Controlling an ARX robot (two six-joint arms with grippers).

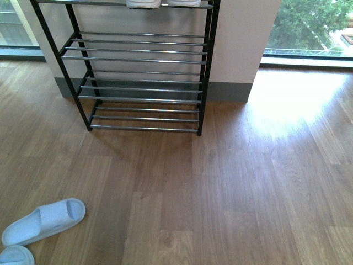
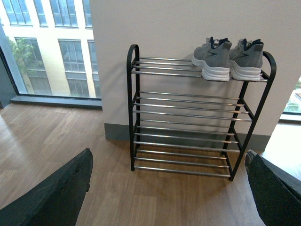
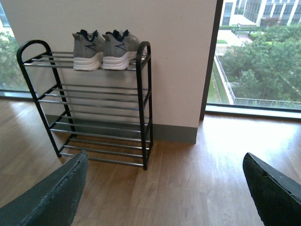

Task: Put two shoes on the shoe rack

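Note:
The black shoe rack [image 1: 138,88] with chrome bars stands against the wall; it also shows in the left wrist view [image 2: 188,117] and the right wrist view [image 3: 94,108]. Two grey knit sneakers [image 2: 228,59] with white soles sit side by side on its top tier, at the right end; they also show in the right wrist view [image 3: 106,49], and only their soles [image 1: 162,3] show in the front view. Two pale blue slides [image 1: 44,221] lie on the floor at the near left. My left gripper [image 2: 169,188] and right gripper [image 3: 164,188] are open, empty, well back from the rack.
A white wall pillar [image 1: 242,38] stands behind the rack. Floor-length windows [image 3: 258,52] flank it on both sides. The wooden floor [image 1: 220,193] stretches in front of the rack. The rack's lower tiers hold nothing.

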